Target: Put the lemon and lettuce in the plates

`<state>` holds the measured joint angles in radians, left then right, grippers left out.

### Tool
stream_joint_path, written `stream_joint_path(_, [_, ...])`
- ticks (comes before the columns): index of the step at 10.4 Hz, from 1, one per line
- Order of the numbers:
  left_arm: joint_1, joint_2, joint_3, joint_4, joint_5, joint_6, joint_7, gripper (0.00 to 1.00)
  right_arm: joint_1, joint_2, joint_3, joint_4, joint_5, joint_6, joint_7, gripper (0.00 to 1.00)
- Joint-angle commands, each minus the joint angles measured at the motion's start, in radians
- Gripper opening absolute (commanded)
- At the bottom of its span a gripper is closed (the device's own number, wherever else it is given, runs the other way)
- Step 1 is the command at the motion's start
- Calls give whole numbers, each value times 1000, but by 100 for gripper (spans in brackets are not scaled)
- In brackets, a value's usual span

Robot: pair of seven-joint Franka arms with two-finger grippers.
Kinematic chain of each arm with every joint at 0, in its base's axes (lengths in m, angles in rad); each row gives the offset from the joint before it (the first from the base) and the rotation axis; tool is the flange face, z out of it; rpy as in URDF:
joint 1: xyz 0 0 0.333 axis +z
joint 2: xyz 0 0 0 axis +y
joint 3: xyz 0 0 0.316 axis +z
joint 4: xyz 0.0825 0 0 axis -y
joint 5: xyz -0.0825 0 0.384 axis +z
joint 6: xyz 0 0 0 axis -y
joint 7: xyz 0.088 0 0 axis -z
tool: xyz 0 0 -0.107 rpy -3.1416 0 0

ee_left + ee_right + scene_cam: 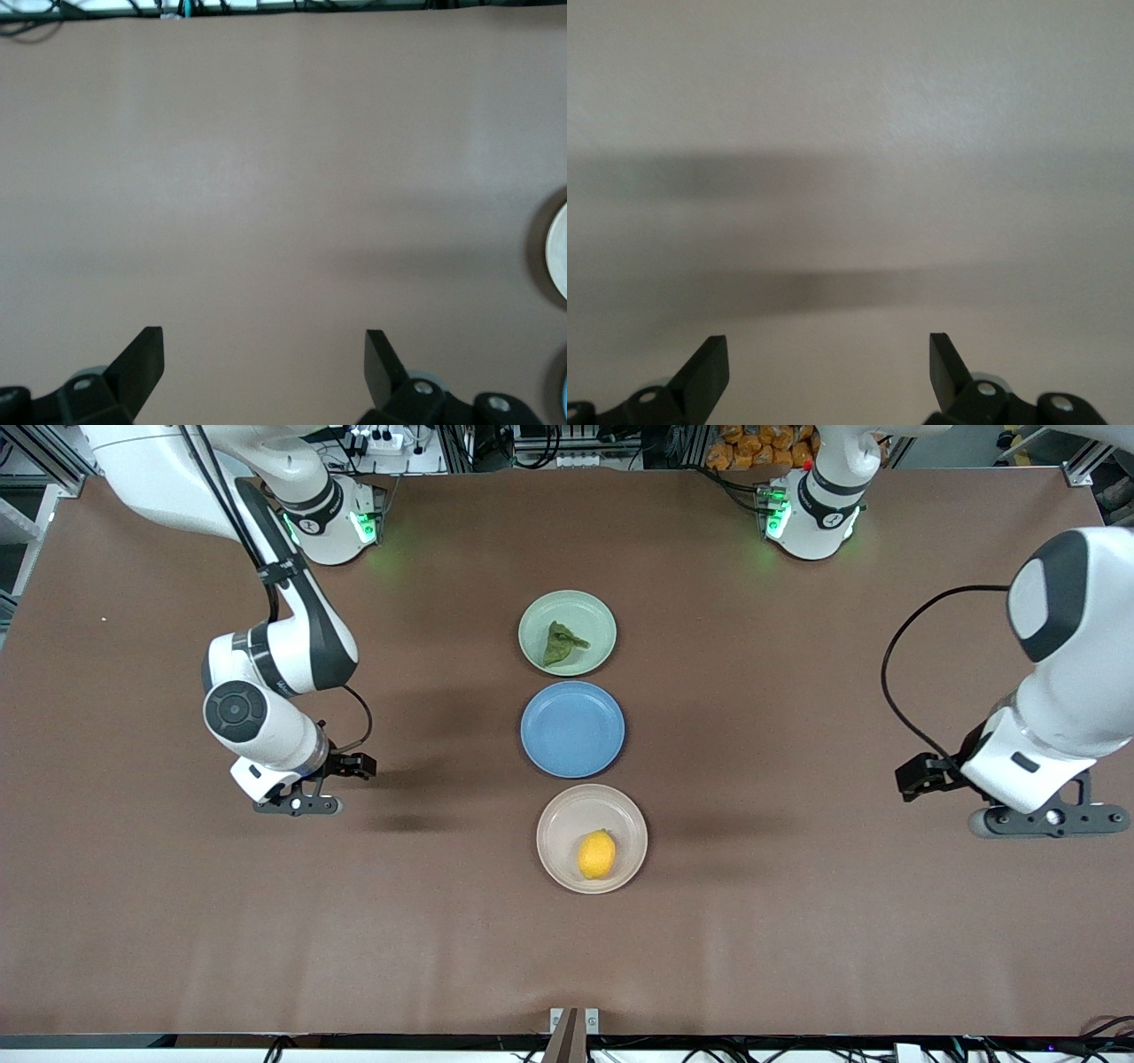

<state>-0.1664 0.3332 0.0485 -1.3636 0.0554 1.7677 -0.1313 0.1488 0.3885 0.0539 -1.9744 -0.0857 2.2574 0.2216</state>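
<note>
The lemon [596, 855] lies in the beige-cream plate [560, 822], the plate nearest the front camera. The lettuce [561, 643] lies in the pale mint green plate [594, 613], the one farthest from it. My right gripper [297, 806] is open and empty over bare table toward the right arm's end. In its wrist view [828, 359] only tabletop shows between the fingers. My left gripper [1054, 819] is open and empty over bare table toward the left arm's end. Its wrist view [264, 354] shows tabletop and a sliver of the beige-cream plate [558, 252].
A blue plate [572, 729] with nothing on it sits between the two other plates, all three in a line down the middle of the brown table [797, 921]. The table's front edge [354, 1035] has a small bracket [573, 1020] at its middle.
</note>
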Motion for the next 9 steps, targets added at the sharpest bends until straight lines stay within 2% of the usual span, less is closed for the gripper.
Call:
stream_joint_path(1, [1,-52,7,-8,-51,-45,4,100,-150,-118,105,-142,-8,8,-109,100])
stream_joint_path(2, [1,-59,5,1,-81,-75,-28,100,-152,-161,113,-193,-8,17,-110,100])
stream_joint_path(6, [-8,-63,-19,66,-82,-149,-77,100,-109,-339,115,-365,-6,38,-105,100])
stream_joint_path(7, [-10,-78,-38,67,-77,-172,-115,100,-97,-353,115,-366,-6,21,-96,100])
stream_joint_path(9, [4,-85,-125,67,-13,-178,-159,100,-104,-365,115,-348,-6,14,-103,100])
